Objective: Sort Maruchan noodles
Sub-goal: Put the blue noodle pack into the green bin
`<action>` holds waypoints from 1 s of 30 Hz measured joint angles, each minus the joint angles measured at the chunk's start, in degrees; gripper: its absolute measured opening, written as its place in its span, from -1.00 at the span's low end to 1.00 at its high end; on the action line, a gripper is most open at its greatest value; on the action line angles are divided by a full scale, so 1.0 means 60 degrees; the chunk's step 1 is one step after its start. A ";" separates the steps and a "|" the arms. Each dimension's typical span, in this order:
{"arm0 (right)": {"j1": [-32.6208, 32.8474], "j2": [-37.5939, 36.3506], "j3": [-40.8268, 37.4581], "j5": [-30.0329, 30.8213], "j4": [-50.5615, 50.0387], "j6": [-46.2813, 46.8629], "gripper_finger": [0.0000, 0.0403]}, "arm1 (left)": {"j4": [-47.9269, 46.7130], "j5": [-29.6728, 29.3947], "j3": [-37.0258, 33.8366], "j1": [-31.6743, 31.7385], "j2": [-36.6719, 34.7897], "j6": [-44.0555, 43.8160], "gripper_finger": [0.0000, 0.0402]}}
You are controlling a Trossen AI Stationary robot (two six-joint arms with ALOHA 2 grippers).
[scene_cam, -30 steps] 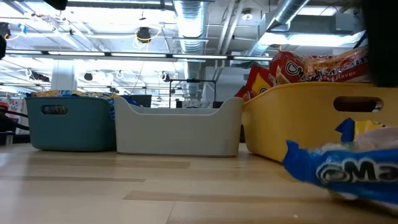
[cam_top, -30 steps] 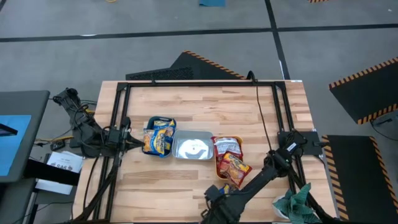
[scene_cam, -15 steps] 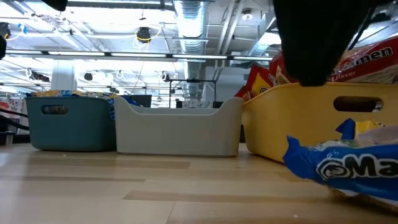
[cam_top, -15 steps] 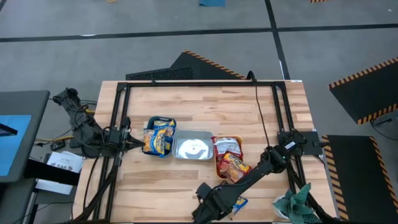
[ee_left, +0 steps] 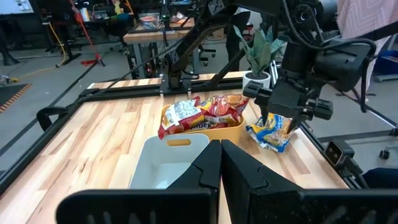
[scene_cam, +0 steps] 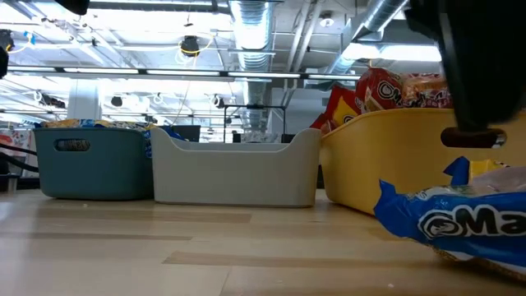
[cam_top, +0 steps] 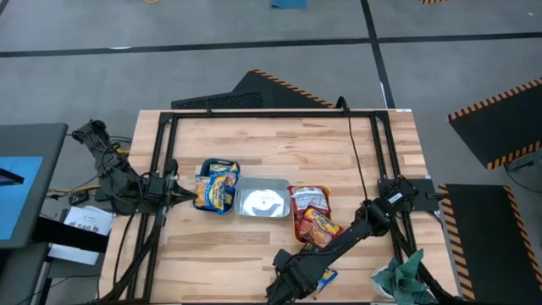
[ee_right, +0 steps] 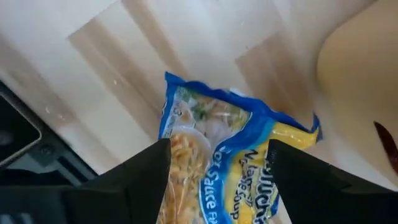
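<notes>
One yellow-and-blue Maruchan packet (cam_top: pixel 326 275) lies flat on the table near its front edge, right of centre; it also shows in the low view (scene_cam: pixel 460 222). My right gripper (ee_right: pixel 227 180) is open and points down just above it, one finger on either side, and I see no touch. Several yellow-and-blue packets fill the teal bin (cam_top: pixel 218 185). Red-orange packets (cam_top: pixel 312 216) are heaped in the orange bin (scene_cam: pixel 394 164). My left gripper (ee_left: pixel 221 158) is shut and empty, left of the teal bin.
The teal, clear (cam_top: pixel 262 201) and orange bins stand side by side across the table's middle; the clear one holds no packet. A dark frame (cam_top: pixel 254 114) borders the table. A small potted plant (ee_left: pixel 261 53) stands on the table at its near right corner.
My right gripper has swung toward the table's left edge along the front, then come part of the way back to the right. The yellow-and-blue packet, hidden under the arm at first, now shows on the table beside it.
</notes>
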 joint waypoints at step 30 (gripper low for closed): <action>0.0434 0.0690 0.0011 0.0009 -0.0041 -0.1054 0.48 | -0.0206 0.0000 0.0000 0.0000 0.0004 -0.0109 -1.00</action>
